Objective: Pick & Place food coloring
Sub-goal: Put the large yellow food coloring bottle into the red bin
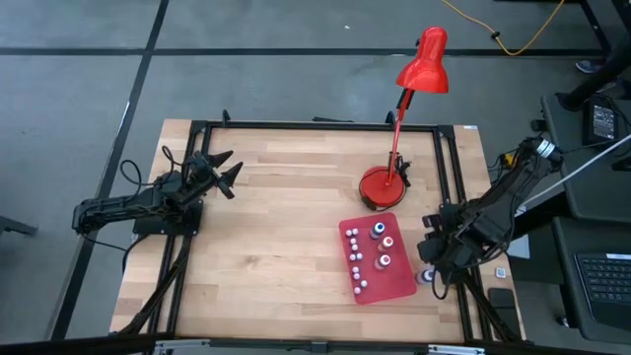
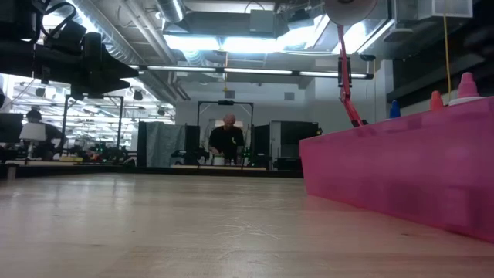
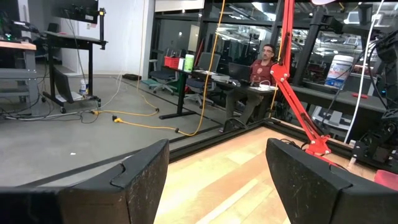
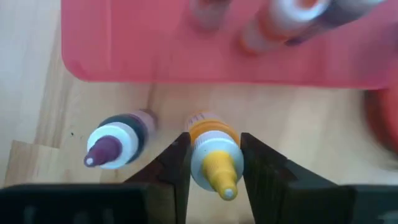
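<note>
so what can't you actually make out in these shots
- Right gripper, high view: its arm covers the fingers and most of the bottles beside the red mat.
- Yellow-capped bottle, right wrist view: fingers either side; firm contact unclear.
- Bottles on the mat, right wrist view: blurred, cut off.
- Low view: mat wall hides them.

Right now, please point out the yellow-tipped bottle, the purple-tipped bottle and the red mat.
yellow-tipped bottle [image 4: 214,163]: right wrist view, on its cap.
purple-tipped bottle [image 4: 112,145]: right wrist view, on its white collar.
red mat [image 1: 396,279]: high view, on a bare part.
</note>
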